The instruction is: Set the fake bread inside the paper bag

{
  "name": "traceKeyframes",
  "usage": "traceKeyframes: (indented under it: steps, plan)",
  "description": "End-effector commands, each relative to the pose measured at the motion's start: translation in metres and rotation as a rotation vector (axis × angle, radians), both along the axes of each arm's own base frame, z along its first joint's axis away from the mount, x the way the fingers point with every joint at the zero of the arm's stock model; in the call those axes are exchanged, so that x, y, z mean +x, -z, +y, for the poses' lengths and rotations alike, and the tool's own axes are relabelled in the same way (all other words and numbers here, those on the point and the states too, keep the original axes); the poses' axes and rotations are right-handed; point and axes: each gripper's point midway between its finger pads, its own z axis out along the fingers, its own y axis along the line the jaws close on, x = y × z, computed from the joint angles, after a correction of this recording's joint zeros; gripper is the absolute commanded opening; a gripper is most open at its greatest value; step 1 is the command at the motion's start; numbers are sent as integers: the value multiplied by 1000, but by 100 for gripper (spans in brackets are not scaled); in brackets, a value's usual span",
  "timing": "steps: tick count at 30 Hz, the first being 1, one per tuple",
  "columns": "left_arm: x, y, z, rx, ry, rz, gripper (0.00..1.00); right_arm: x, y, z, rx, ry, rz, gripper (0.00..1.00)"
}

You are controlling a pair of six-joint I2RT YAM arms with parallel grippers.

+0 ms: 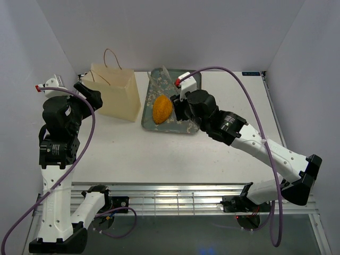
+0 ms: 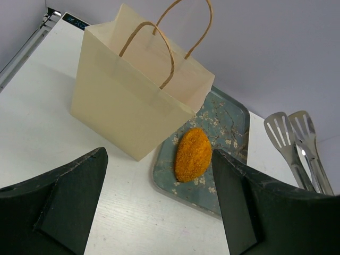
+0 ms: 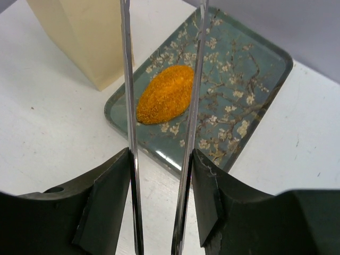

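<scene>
Black fingers [image 3: 106, 202] of the right gripper [image 3: 160, 180] clamp the tongs [image 3: 129, 106]; ahead of this claw the orange loaf [image 3: 166, 94] lies on the tray [image 3: 255, 64], the paper bag [image 3: 79, 32] beyond-left. The left gripper [image 2: 159, 154] gapes wide, empty.

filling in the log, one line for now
left gripper open, empty | right gripper shut on tongs | loaf on tray | bag upright

The fake bread [image 3: 166, 94] is bright orange with a grainy speckle. The paper bag [image 2: 127, 101] is plain cream-beige, and its cord handles [image 2: 147, 23] are tan. The tray [image 3: 249, 79] is grey-green, patterned with dark branches and pale blossoms. The tongs [image 2: 297, 143] are shiny silver, the worktop [image 1: 159, 154] white.
</scene>
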Motion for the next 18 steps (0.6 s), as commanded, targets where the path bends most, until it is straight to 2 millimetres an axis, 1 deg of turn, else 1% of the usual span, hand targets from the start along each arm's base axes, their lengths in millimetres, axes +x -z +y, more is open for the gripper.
traceKeyframes:
  steps: [1, 3, 4, 6, 7, 8, 9, 10, 11, 12, 13, 14, 15, 16, 17, 18]
  plan:
    - [2, 3, -3, -8, 19, 1, 90, 5, 11, -19, 105, 39, 88, 53]
    - [2, 3, -4, -11, 23, 3, 90, 12, 25, -28, 145, 50, 161, 53]
    - [2, 3, -4, -11, 24, 3, 90, 11, 36, -32, 152, 49, 195, 53]
    - [2, 2, -4, -9, 25, -2, 90, 10, 48, -35, 184, 23, 261, 53]
    - [2, 3, -4, -10, 26, 1, 90, 16, 58, -43, 210, 48, 303, 53]
    - [2, 3, -4, -10, 26, 2, 90, 17, 63, -46, 224, 49, 331, 53]
    - [2, 3, -5, -10, 28, 3, 90, 13, 68, -43, 246, 13, 375, 53]
    - [1, 4, -5, -12, 29, 3, 90, 20, 74, -51, 262, 33, 400, 53]
    - [2, 4, -5, -13, 29, 4, 90, 18, 83, -50, 281, 22, 445, 53]
    - [1, 4, -5, -13, 30, 3, 90, 13, 87, -47, 302, -17, 488, 53]
    - [1, 4, -5, -13, 29, 3, 90, 18, 92, -52, 323, -9, 517, 53]
    - [1, 5, -5, -12, 29, 6, 89, 18, 98, -52, 353, -13, 548, 53]
    - [1, 5, -5, -11, 27, 6, 90, 12, 99, -48, 383, -58, 584, 53]
    - [1, 5, -4, -11, 26, 6, 89, 16, 101, -52, 408, -58, 600, 54]
    - [1, 4, -4, -9, 25, 3, 90, 12, 102, -48, 436, -91, 633, 54]
    - [1, 4, -4, -11, 23, 1, 90, 14, 104, -52, 451, -86, 648, 54]
